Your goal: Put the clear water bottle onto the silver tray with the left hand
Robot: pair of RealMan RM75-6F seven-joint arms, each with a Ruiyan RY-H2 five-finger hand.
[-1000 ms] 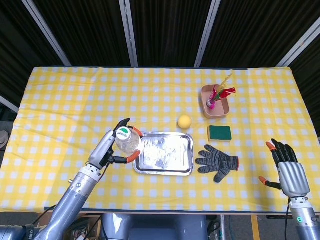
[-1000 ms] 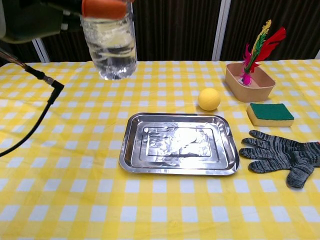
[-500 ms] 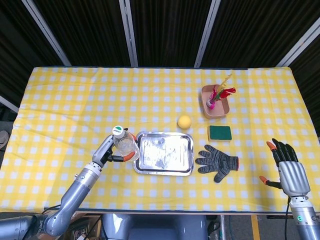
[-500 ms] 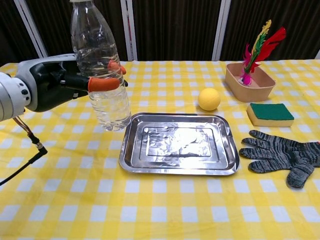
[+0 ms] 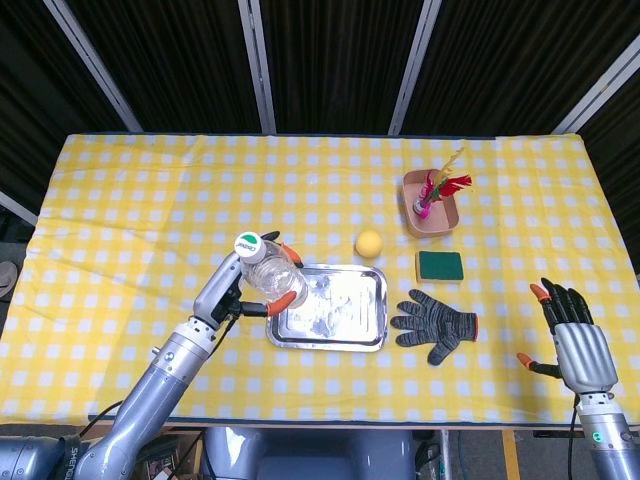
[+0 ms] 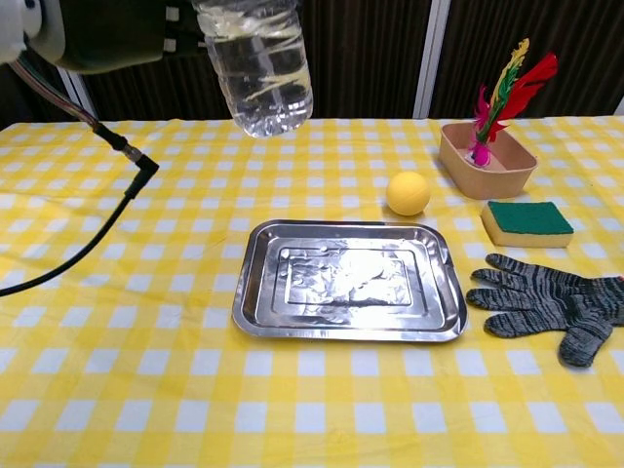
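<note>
The clear water bottle (image 5: 268,272) is held above the yellow checked tablecloth (image 5: 150,200) by the left hand (image 5: 232,290), over the left edge of the silver tray (image 5: 330,310) in the head view. Its cap (image 5: 247,243) is white with a green mark; the lettering on it is too small to read, and no label shows on the body. The long axis is close to upright, cap uppermost and leaning slightly toward the left, base downward; in the chest view the lower body (image 6: 255,63) hangs well above the tray (image 6: 346,283), clear of it. The orange-tipped fingers (image 5: 284,298) wrap around the body of the bottle below the cap, one fingertip on the tray side and others on the far side, so the bottle sits gripped between them. The right hand (image 5: 575,335) hovers near the table's right front corner, fingers spread apart and holding nothing. Also on the cloth: a yellow ball (image 5: 369,243) just behind the tray, a green sponge (image 5: 439,266), a grey knitted glove (image 5: 437,324) beside the tray's right edge, and a tan box (image 5: 432,205) holding a feathered shuttlecock (image 5: 437,187).
</note>
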